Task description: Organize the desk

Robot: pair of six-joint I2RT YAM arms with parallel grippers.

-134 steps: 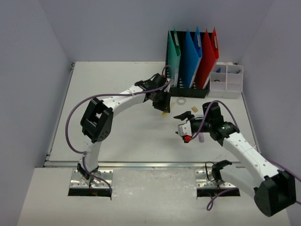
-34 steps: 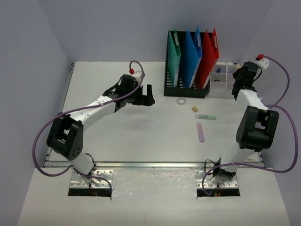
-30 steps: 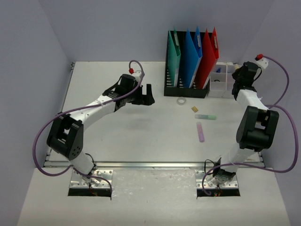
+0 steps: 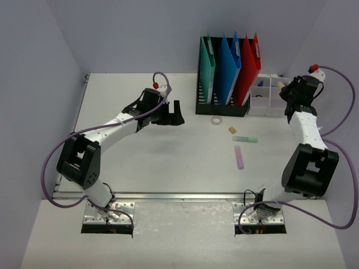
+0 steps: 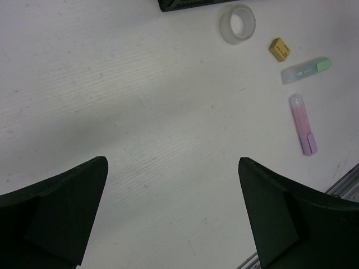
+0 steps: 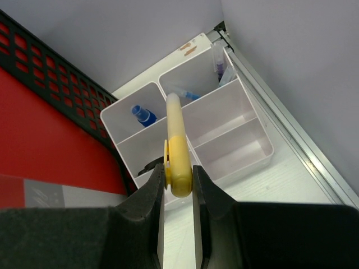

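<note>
The desk (image 4: 162, 159) is a white tabletop. Above the clear compartment box (image 4: 270, 100) at the back right, my right gripper (image 4: 287, 91) is shut on a yellow highlighter (image 6: 175, 147). In the right wrist view the pen stands upright between the pads, its pale end over the box's dividers (image 6: 221, 120). My left gripper (image 4: 175, 114) hangs open over the desk's left middle with nothing between its fingers (image 5: 61, 207). On the desk lie a tape ring (image 4: 216, 120), a tan eraser (image 4: 232, 130), a green highlighter (image 4: 245, 139) and a pink highlighter (image 4: 239, 157).
A black mesh file holder (image 4: 221, 107) with green, blue and red folders stands at the back, left of the box. The box holds a blue-capped item (image 6: 143, 116) and a dark ring. A metal rail (image 4: 179, 196) runs along the desk's front edge. Walls close in left and right.
Since the earliest frame, the right arm has carried the yellow highlighter from mid-desk to above the box, and the left arm has drawn back left. In the last second the right wrist shifted slightly right.
</note>
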